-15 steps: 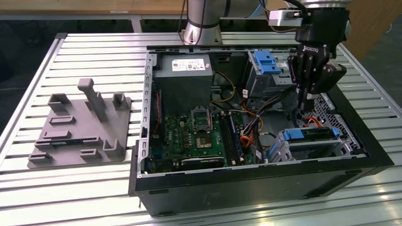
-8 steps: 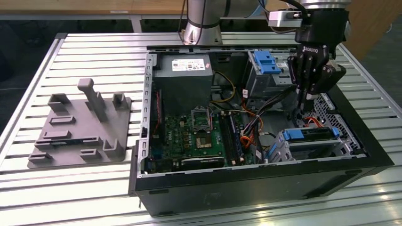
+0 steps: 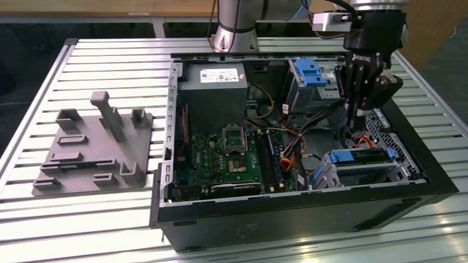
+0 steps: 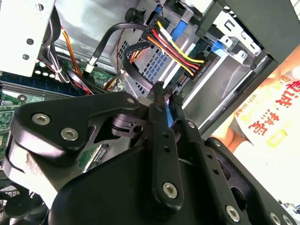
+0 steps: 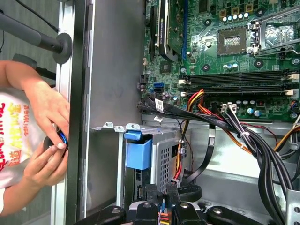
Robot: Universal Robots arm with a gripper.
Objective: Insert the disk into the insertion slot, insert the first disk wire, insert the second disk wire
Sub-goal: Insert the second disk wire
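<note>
One flat silver hard drive clipped in a bright blue plastic frame, the disk (image 3: 365,156), sits in the insertion slot (image 3: 369,171). That slot is a low cage of silver perforated sheet metal at the lower right of the exterior view, inside the open black computer case (image 3: 292,216). The disk's blue handle end faces the green motherboard (image 3: 227,159).

Just above the cage hangs the black gripper (image 3: 351,125). Its jaws are pressed close together, and in the second wrist view they appear to pinch a small black-and-blue connector (image 4: 169,112). A bundle of yellow, red, orange and black wires (image 4: 176,49) lies just beyond.

A connector held slightly askew could miss the drive's port and bend, I judge, and the loose bundle could snag a finger. A person's hands (image 5: 47,136) are working just outside the case wall, close enough to be a hazard.

The arm enters from the upper right of the exterior view. Its wrist points down at a clear slant, between the taller grey cage (image 3: 310,90) and the low one.
</note>
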